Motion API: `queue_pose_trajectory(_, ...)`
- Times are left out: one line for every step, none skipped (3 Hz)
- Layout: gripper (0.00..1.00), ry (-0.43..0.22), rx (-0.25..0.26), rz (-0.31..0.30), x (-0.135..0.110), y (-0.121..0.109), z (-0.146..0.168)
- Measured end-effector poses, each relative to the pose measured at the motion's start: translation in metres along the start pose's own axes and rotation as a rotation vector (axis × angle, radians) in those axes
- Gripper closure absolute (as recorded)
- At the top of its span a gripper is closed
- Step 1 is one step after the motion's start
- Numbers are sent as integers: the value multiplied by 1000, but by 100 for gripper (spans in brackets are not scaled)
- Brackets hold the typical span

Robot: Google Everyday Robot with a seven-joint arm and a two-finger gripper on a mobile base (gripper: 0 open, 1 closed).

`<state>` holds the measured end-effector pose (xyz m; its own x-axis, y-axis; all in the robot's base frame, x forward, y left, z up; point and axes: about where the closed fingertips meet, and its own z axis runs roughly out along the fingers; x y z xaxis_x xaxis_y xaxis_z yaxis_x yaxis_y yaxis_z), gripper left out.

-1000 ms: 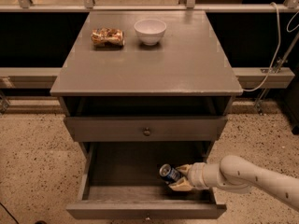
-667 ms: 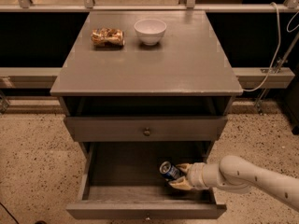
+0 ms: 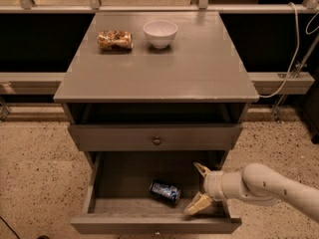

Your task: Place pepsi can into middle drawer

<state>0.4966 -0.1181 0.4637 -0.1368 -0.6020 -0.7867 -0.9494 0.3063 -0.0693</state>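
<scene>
Upper left of frame, on the grey wooden cabinet top [image 3: 199, 73]: tan crinkled snack packet [image 3: 114, 39], round white bowl [image 3: 160, 33] just beside it. Bottom centre: wide grey wooden middle drawer [image 3: 119, 176] pulled out, small blue metal pepsi can [image 3: 165, 191] lying on its side on the drawer floor (slightly right of centre). Lower right: two-finger gripper [image 3: 198, 188] inside the drawer, fingers spread wide, just beside the can, not touching.
</scene>
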Motion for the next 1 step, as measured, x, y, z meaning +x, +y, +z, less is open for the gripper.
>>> queue_pose_trajectory(0,-1,-3,1,0,1,0)
